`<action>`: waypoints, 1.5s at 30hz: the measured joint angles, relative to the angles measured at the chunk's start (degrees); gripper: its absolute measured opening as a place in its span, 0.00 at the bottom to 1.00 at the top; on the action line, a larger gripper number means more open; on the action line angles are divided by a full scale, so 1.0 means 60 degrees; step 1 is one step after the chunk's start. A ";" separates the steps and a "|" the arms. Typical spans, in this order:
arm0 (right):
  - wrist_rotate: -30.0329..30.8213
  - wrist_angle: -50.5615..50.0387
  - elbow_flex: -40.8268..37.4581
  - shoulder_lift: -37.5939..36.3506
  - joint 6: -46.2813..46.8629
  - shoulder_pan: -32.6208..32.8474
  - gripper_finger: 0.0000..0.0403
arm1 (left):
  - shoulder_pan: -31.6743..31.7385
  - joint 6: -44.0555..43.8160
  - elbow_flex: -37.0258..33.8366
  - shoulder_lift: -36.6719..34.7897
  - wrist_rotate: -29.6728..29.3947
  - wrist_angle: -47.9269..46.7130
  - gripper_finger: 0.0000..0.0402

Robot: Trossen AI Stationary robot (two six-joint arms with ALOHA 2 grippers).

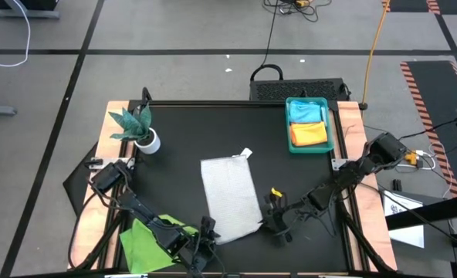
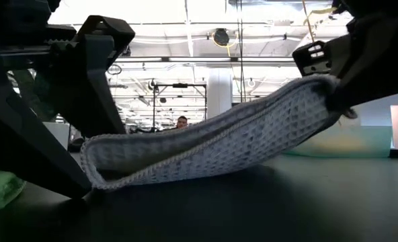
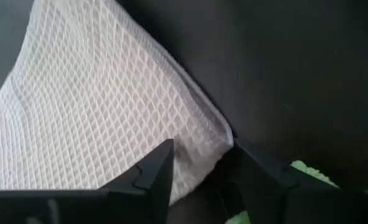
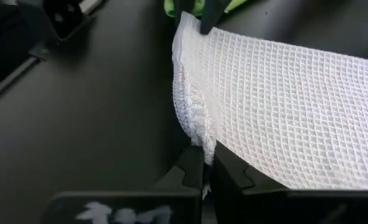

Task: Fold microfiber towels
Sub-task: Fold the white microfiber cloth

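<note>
The white-grey waffle towel [image 1: 230, 197] lies as a long strip in the table's middle. My right gripper [image 4: 207, 155] is shut on its near right corner, which is raised above the table [image 2: 320, 94]. My left gripper [image 3: 202, 155] is open at the near left corner [image 3: 224, 134], one finger on each side of it. That corner rests on the table [image 2: 95, 175]. A lime green towel [image 1: 147, 243] lies at the near left. The pale blue [image 1: 307, 110] and orange [image 1: 309, 135] towels lie in the teal tray [image 1: 330, 123]. My right gripper pinches the towel's bunched near edge [image 4: 199, 140] at its right corner between its two fingers, several layers thick. That end is lifted clear, and the towel sags from it to the other corner on the table. Whether my left gripper's fingers [image 3: 159, 171] touch the towel's corner, I cannot tell.
A small green plant in a white pot [image 1: 140, 131] stands at the far left. The teal tray sits at the far right. Bare black table [image 1: 190, 131] lies beyond the towel. A person shows far off in the room [image 2: 181, 122].
</note>
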 joint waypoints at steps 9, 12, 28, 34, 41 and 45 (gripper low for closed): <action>0.0007 -0.0590 0.0000 -0.0328 0.1043 0.0171 0.01 | -0.0004 -0.0204 -0.0016 0.0000 0.0071 0.0135 0.27; 0.0007 -0.0708 0.0000 -0.0328 0.1221 0.0169 0.01 | 0.0031 -0.0054 -0.0023 0.0004 0.0094 0.0387 0.27; 0.0015 -0.0843 0.0000 -0.0328 0.1280 0.0165 0.01 | 0.0313 0.1990 0.0002 0.0560 0.0551 0.2040 0.39; 0.0004 -0.0915 0.0000 -0.0328 0.1474 0.0169 0.01 | 0.0295 0.1931 0.0014 0.0690 0.0528 0.2146 0.39; 0.0241 -0.0869 0.0000 -0.0346 0.1958 0.0376 0.01 | 0.0130 0.2667 0.0027 0.0703 0.0733 0.1779 0.39; 0.1127 -0.0871 0.0000 -0.0544 0.2973 0.0628 0.01 | 0.0113 0.2485 0.0021 0.0718 0.0541 0.1774 0.39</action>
